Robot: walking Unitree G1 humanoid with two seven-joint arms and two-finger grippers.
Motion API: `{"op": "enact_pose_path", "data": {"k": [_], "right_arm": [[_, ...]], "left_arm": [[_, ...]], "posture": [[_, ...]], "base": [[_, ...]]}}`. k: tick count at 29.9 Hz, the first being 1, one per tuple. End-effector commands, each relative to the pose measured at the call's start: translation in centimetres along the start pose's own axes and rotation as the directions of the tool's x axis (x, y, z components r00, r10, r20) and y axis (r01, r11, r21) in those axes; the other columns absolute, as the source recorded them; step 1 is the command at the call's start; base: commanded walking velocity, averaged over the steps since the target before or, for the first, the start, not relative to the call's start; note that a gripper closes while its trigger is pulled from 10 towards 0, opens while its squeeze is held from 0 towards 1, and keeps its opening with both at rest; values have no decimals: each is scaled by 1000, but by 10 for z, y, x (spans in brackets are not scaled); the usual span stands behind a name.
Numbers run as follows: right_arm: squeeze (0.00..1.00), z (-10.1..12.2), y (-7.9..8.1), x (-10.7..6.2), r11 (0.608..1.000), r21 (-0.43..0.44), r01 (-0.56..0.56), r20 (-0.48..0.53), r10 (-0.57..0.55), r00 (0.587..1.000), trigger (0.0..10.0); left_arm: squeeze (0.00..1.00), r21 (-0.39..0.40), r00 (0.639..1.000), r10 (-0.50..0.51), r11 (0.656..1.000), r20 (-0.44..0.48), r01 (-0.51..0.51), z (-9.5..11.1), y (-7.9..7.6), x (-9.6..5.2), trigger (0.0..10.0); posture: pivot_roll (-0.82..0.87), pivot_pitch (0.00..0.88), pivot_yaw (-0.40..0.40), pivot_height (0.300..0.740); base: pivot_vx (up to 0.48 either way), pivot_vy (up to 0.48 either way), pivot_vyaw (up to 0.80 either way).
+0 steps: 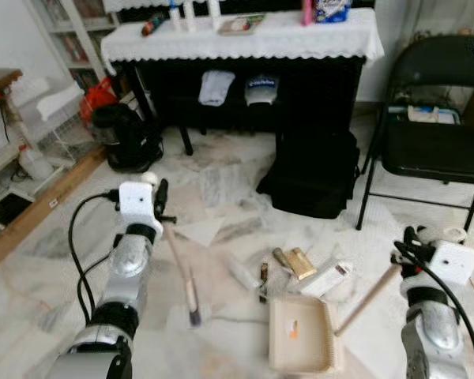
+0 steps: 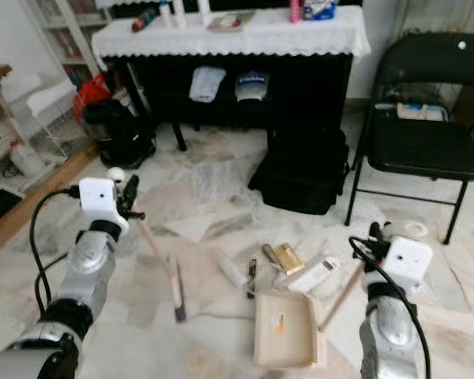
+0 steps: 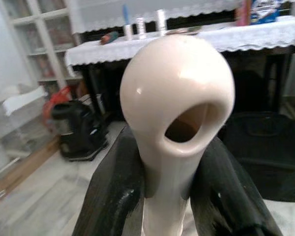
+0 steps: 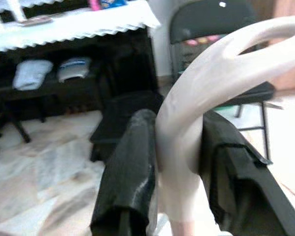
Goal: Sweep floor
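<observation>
Jaws of the left gripper (image 3: 182, 196) are clamped on the cream handle of the brush (image 1: 191, 300), just below its rounded end with the hanging hole; those of the right gripper (image 4: 179, 191) are closed on the looped handle end of the dustpan (image 1: 300, 333). Each tool is gripped high on its handle, presumably so the working ends reach the floor (image 1: 63, 260) while the arms stay raised. The brush is held with its long axis slanting down and forward from the left gripper, its dark bristles touching the floor just left of the pan. The dustpan lies flat, its stick rising back to the right gripper and its mouth seemingly turned left toward the brush, with the litter (image 1: 300, 264) scattered just beyond the pan, near a black bag (image 1: 312, 178). A small orange scrap is seen inside the pan
</observation>
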State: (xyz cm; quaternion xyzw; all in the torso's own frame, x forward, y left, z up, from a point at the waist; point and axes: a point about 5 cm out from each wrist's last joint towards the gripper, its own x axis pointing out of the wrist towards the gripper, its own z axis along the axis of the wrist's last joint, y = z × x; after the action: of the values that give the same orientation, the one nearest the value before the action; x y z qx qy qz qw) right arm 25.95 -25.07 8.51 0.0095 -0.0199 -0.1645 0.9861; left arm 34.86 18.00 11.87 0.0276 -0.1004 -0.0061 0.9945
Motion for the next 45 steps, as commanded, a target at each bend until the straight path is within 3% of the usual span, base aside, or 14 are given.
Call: {"op": "enact_pose_path", "data": {"k": [1,37,45], "right_arm": [[0,5,-1,2,999,39,12,30,-13,999,10000],[0,1,5,1,999,50,-12,26,10,1000,10000],[0,-2,4,3,999,38,-14,23,13,1000,10000]], "left_arm": [[0,13,999,9,1000,39,-10,8,5,3,10000],[0,-6,999,-11,1000,33,11,8,3,5,10000],[0,-13,1000,-19,1000,20,19,7,2,5,10000]], "posture": [[-264,0,137,740],[-240,0,135,740],[-237,0,139,740]], "base": [[0,0,-800],[0,0,-790],[0,0,-62]]}}
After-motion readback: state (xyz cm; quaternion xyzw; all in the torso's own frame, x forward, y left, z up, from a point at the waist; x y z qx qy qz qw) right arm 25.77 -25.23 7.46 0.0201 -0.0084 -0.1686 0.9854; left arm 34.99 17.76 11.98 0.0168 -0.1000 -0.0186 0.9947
